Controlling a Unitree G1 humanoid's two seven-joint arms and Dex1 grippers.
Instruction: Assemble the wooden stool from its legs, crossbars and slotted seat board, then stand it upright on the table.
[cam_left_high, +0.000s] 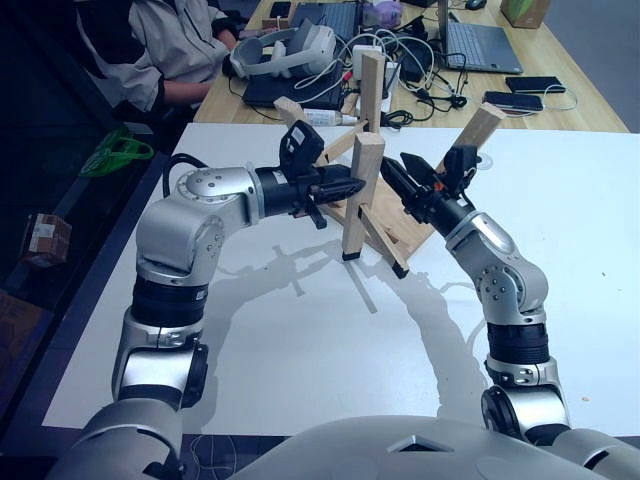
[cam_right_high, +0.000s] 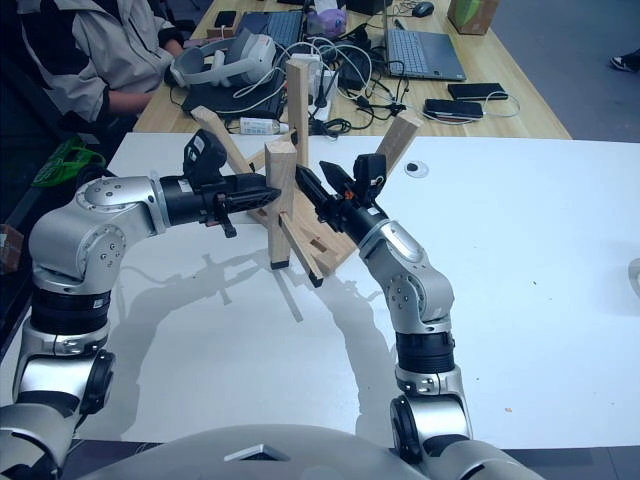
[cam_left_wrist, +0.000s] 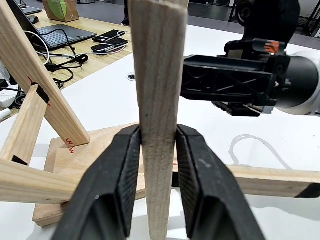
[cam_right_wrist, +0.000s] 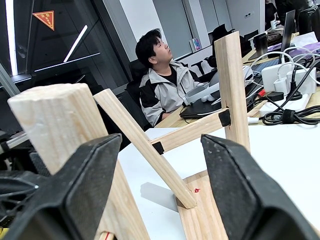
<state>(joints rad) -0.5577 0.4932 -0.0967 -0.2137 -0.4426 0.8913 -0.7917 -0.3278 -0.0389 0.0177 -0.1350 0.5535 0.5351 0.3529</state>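
On the white table (cam_left_high: 560, 260), the stool (cam_left_high: 408, 236) is lying upside down, three legs seemingly joined to the seat board (cam_left_wrist: 90, 155); left jaws are clamping the fourth leg (cam_left_high: 362, 190), not yet joined, right jaws gaping beside it; uprighting is remaining.

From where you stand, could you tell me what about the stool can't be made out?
1. The leg's top: left wrist view, cut off by the edge.
2. Whether the right gripper touches the leg: eye views, the leg hides the contact; right wrist view, a finger covers it.
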